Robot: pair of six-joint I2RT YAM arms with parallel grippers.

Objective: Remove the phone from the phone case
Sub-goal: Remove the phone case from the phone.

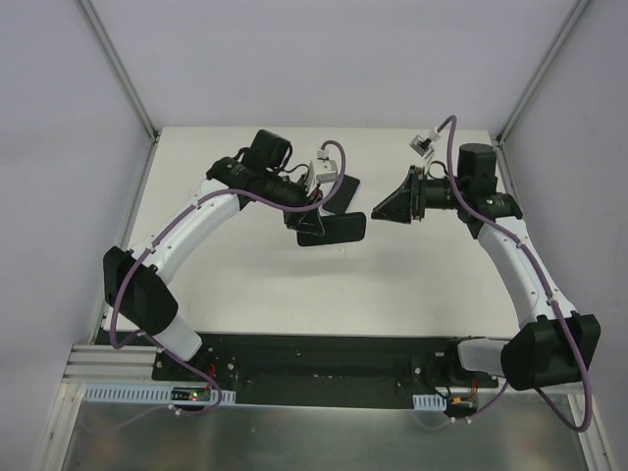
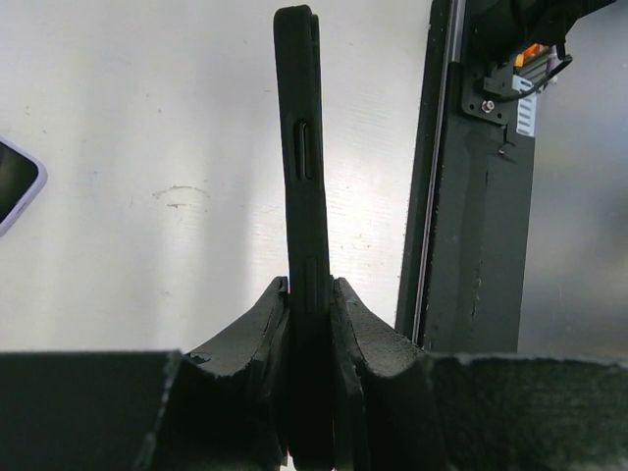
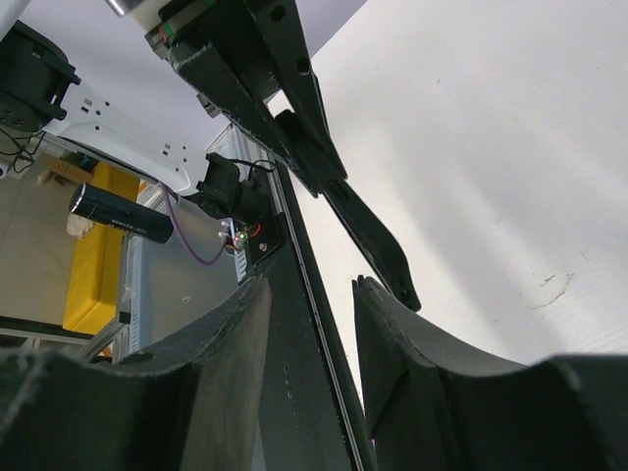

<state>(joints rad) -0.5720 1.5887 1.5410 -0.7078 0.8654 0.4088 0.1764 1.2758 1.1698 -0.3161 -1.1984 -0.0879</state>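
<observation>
My left gripper (image 1: 316, 214) (image 2: 309, 287) is shut on the black phone case (image 1: 339, 231) (image 2: 302, 167). The case stands edge-on above the white table, its side button facing the left wrist camera. A phone (image 1: 345, 185) (image 2: 15, 184) with a dark screen and a pale lilac edge lies flat on the table, apart from the case on its far side. To the right of the case, my right gripper (image 1: 381, 210) (image 3: 312, 287) is open with nothing between its fingers and points at the case's free end (image 3: 381, 243) from a short gap away.
A black rail (image 1: 324, 358) (image 2: 471, 245) runs along the table's near edge between the arm bases. Pale walls with metal posts (image 1: 118, 69) close in the left, right and back. Beyond the rail, the right wrist view shows a yellow box (image 3: 93, 245).
</observation>
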